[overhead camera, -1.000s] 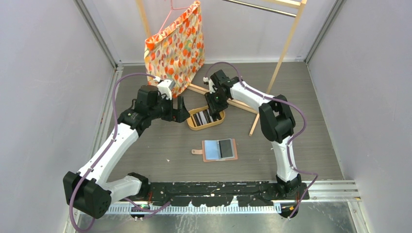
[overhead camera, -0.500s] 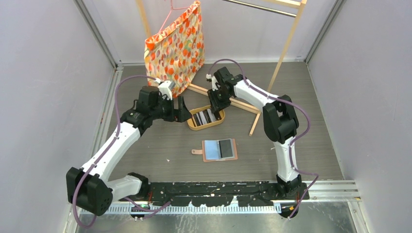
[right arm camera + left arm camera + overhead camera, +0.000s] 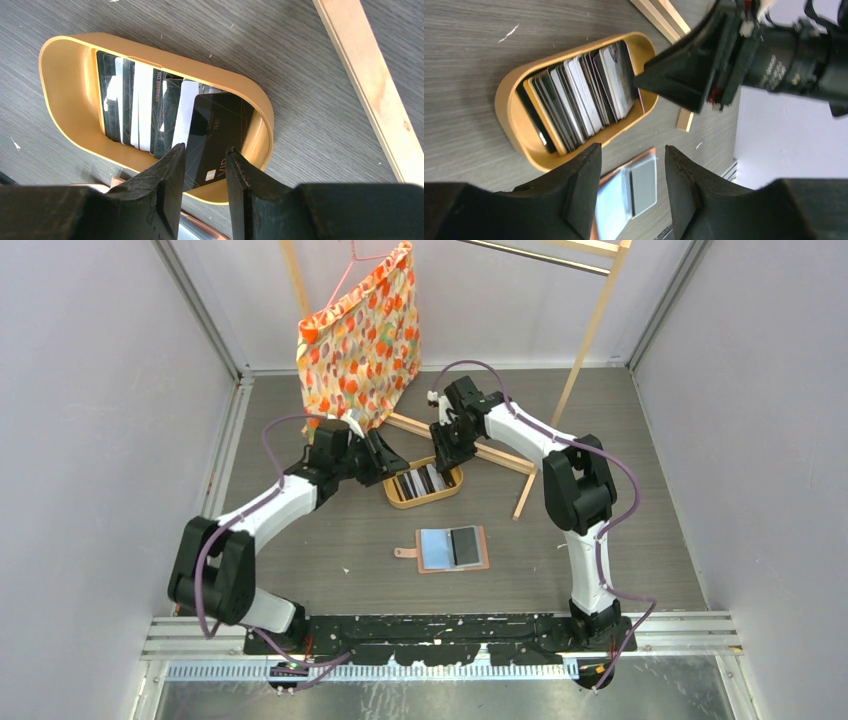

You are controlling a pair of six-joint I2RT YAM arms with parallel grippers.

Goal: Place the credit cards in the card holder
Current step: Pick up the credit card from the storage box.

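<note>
Hovering with right pincer (image 3: 204, 150) and left pincer (image 3: 632, 150) spread, empty, over thin black-and-white plastic cards (image 3: 140, 100) upright in oval wooden tray (image 3: 65, 65), twelve o'clock from salmon-tan leather wallet (image 3: 452, 548). Likely stiff, slippery: pinch top edge.

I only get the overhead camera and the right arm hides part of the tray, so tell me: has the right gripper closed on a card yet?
Observer: No. The right wrist camera shows the right gripper open, fingers apart over a black card leaning at the stack's end.
Operator: Are the cards lying flat?
Observer: No. The left wrist camera shows the credit cards standing on edge, packed side by side in the wooden tray.
Operator: And the left gripper?
Observer: The left gripper is open and empty; through the gap between its fingers its camera sees the card holder lying open.
</note>
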